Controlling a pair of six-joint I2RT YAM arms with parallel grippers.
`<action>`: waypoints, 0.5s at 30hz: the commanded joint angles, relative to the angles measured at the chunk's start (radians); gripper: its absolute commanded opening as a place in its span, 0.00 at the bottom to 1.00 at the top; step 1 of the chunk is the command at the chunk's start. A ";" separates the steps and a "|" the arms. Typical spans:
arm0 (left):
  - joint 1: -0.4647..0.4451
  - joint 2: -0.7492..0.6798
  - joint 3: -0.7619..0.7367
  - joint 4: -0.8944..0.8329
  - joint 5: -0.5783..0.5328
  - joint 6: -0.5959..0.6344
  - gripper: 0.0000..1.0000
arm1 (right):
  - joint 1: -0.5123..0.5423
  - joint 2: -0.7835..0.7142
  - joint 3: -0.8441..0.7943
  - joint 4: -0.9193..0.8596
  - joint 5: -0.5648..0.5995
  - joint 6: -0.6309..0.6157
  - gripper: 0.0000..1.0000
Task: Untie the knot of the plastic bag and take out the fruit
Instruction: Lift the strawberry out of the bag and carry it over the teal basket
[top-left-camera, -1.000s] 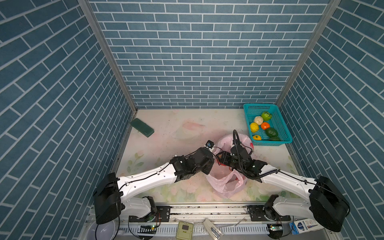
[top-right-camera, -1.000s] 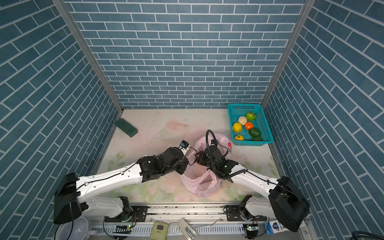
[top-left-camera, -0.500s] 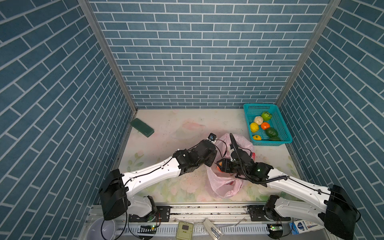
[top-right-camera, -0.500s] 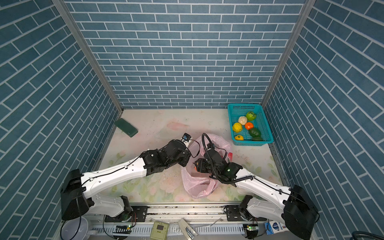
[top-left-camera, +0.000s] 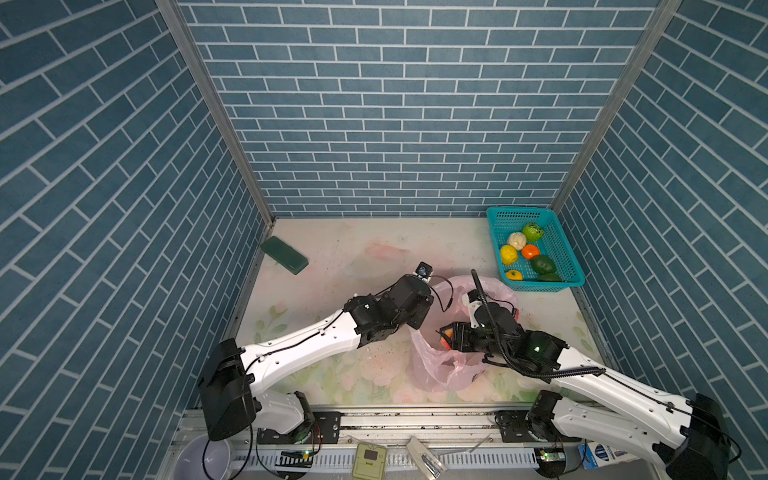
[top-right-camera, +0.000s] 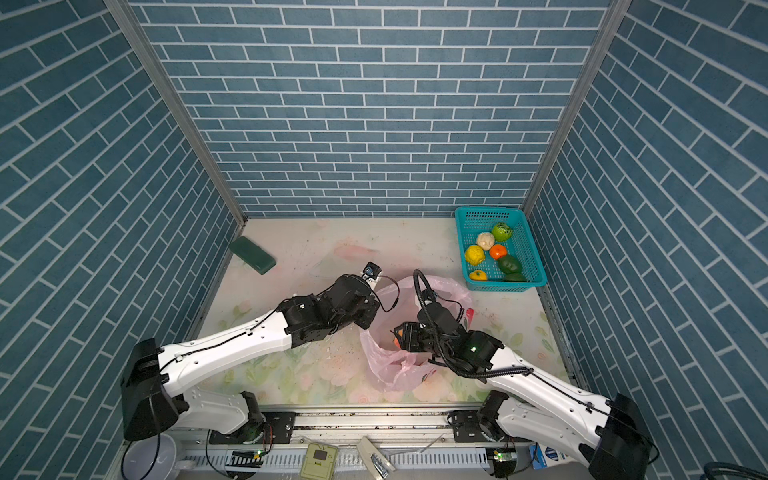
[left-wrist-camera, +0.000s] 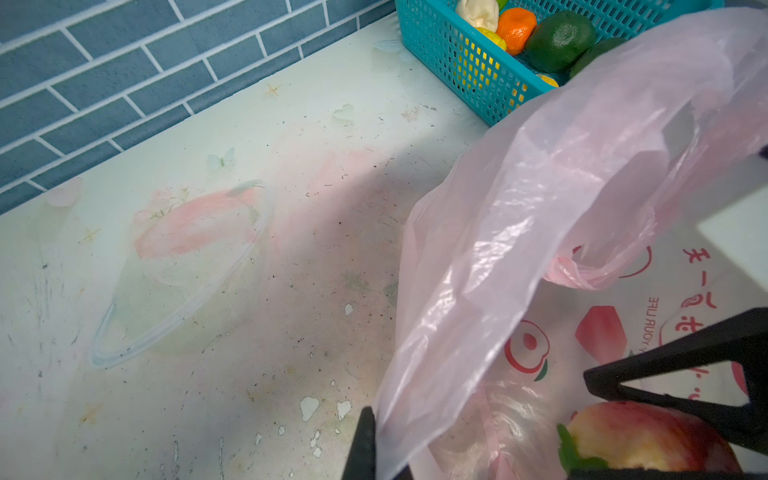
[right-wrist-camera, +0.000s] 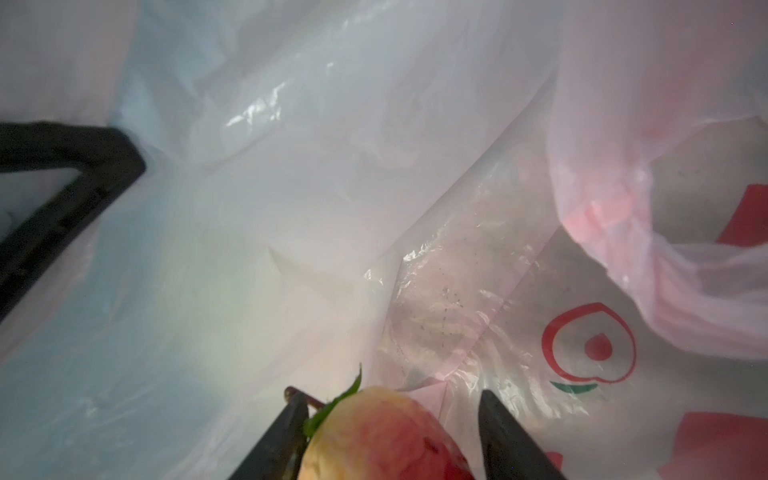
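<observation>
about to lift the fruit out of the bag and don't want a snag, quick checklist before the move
1. right gripper closed on the fruit: ok, a jaw on each side.
2. left gripper pinching the plastic bag rim: ok, shut on it.
3. bag mouth open above the fruit: ok.
4. plastic caught under a jaw: cannot tell.
5. room in the basket: ok, bare floor at its far end.
</observation>
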 joint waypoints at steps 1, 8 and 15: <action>0.004 0.009 0.008 -0.028 -0.009 0.019 0.00 | 0.006 -0.049 0.095 -0.053 -0.001 -0.026 0.51; 0.003 0.008 0.005 -0.028 0.006 0.019 0.00 | 0.004 -0.089 0.220 -0.153 0.024 -0.029 0.51; 0.003 0.003 0.007 -0.034 0.000 0.015 0.00 | -0.017 -0.113 0.315 -0.222 0.078 -0.024 0.51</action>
